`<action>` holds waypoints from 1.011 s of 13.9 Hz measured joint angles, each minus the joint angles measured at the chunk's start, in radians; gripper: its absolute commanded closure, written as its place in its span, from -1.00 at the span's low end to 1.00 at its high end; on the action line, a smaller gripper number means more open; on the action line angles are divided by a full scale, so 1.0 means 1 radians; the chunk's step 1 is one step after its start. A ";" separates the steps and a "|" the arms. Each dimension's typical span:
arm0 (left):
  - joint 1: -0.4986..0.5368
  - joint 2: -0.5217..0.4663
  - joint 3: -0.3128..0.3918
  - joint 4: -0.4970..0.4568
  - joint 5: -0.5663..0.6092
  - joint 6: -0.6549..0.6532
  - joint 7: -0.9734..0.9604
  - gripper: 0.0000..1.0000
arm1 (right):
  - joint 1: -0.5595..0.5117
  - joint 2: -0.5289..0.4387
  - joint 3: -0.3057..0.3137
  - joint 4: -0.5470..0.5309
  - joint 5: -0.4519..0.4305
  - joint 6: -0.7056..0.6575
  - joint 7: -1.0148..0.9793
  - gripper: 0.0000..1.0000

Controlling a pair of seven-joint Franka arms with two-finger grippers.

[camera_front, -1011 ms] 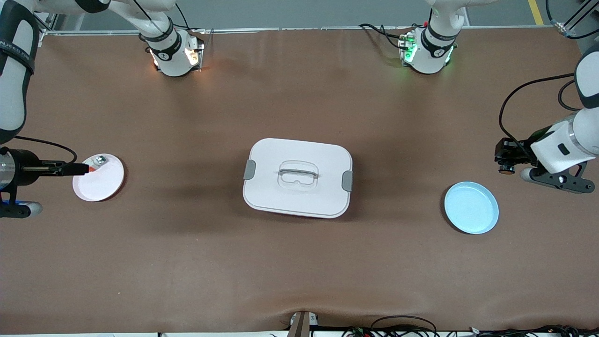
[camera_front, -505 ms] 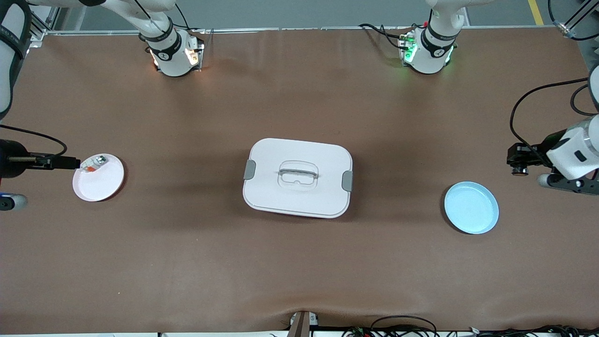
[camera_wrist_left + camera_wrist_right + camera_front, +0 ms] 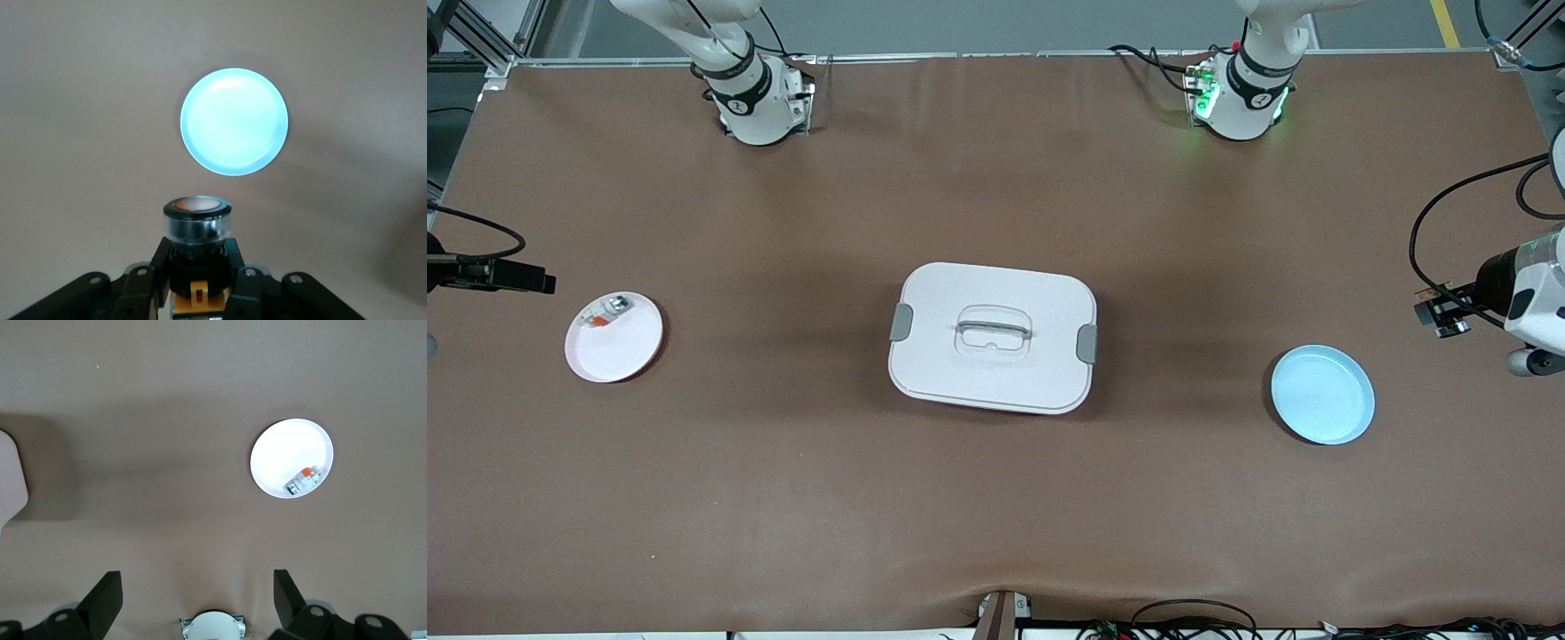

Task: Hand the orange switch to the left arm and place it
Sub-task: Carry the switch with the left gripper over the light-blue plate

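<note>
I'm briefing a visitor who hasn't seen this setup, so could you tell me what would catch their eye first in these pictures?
The large white box in the middle of the table dominates. A pink plate holding a small part lies toward the right arm's end and an empty blue plate toward the left arm's. The left gripper grips the orange switch.

White arms (image 3: 738,89), black joint bands (cables trailing), black jaws.

Pink plate (image 3: 615,337), blue plate (image 3: 1322,395), table (image 3: 996,498)
</note>
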 measured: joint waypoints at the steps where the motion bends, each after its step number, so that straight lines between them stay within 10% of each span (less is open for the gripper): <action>1: 0.001 0.000 0.000 0.000 0.000 0.003 -0.052 0.87 | 0.000 0.000 0.000 -0.001 0.000 -0.002 0.000 -1.00; 14: 0.009 0.030 0.002 -0.011 -0.045 0.091 -0.714 0.89 | 0.000 -0.221 -0.001 -0.332 0.000 0.179 0.008 -1.00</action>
